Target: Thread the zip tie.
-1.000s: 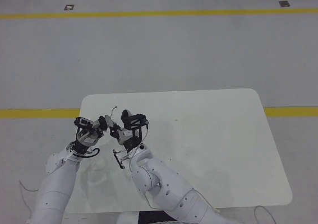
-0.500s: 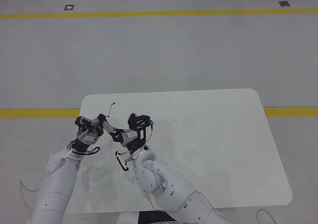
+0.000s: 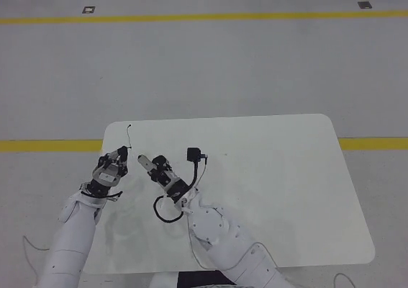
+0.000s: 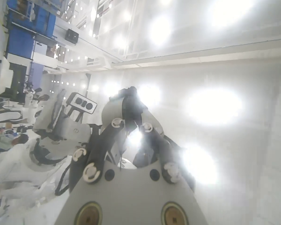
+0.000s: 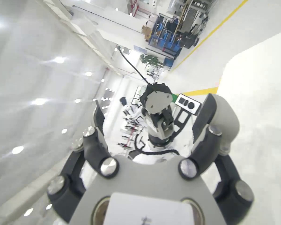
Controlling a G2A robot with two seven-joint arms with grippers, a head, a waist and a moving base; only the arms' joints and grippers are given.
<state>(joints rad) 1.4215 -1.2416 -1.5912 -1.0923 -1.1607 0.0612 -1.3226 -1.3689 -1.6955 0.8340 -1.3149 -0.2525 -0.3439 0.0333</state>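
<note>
While my left gripper [image 3: 121,152] is clamped on the thin black plastic zip tie [image 3: 129,134] above the white table's [image 3: 275,180] far-left corner, my right gripper [image 3: 148,160] gapes wide (empty) just beside it, both tilted upward.

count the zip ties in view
1. The zip tie juts from the shut left end effector near the far left corner of the table; others may be hidden.

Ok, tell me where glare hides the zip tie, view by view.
Right wrist view: none, the zip tie dark against the bright hall; left wrist view: lamp blooms flood the left gripper holding it; top view: even light, no glare.
</note>
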